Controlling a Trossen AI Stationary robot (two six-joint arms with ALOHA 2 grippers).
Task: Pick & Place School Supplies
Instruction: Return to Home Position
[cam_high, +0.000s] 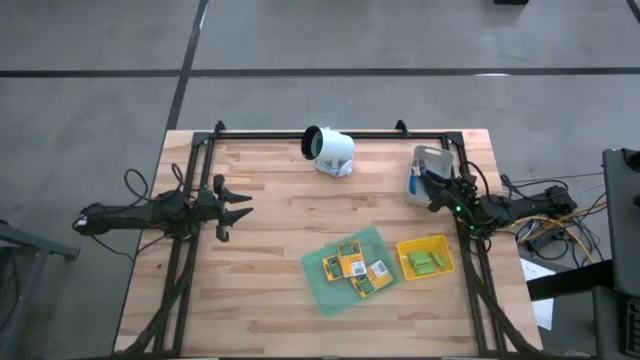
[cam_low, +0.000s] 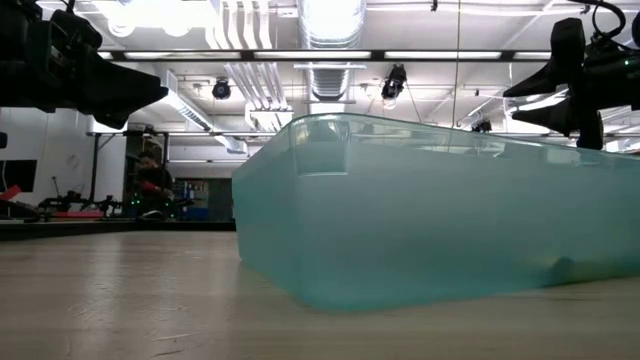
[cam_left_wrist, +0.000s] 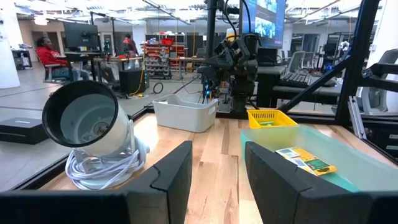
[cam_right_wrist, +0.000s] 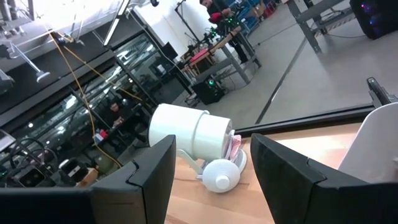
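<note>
Inventory, taken from my own two grippers.

1. My left gripper (cam_high: 243, 204): held over bare wood on its side of the table (cam_high: 270, 300). Its fingers (cam_left_wrist: 168, 180) are spread apart with nothing between them.

2. My right gripper (cam_high: 432, 188): on the opposite side, pointing back toward the left one. The fingers (cam_right_wrist: 146, 171) are parted and hold nothing.

3. Yellow crayon boxes (cam_high: 351, 262), three: lying flat and close together in the translucent green tray (cam_high: 325, 298). The tray sits between my two grippers, off to one side of the line joining them. It is well apart from both and somewhat nearer the right. From my left wrist the boxes (cam_left_wrist: 305, 160) show ahead of the fingers, inside the tray's wall (cam_left_wrist: 360, 165).

4. Light-green blocks (cam_high: 428, 263): gathered in the shallow yellow tray (cam_high: 412, 250). This tray is just beside the green one, on the side toward my right gripper, near it but apart.

5. Blue-handled scissors (cam_high: 416, 182): in the white bin (cam_high: 428, 153), right at my right gripper's tips. I cannot tell whether the gripper touches the bin.

6. White lamp head (cam_high: 328, 150), with a coiled cord: ahead of both grippers and between them. It is visible from each wrist (cam_left_wrist: 93, 124) (cam_right_wrist: 193, 134).
</note>
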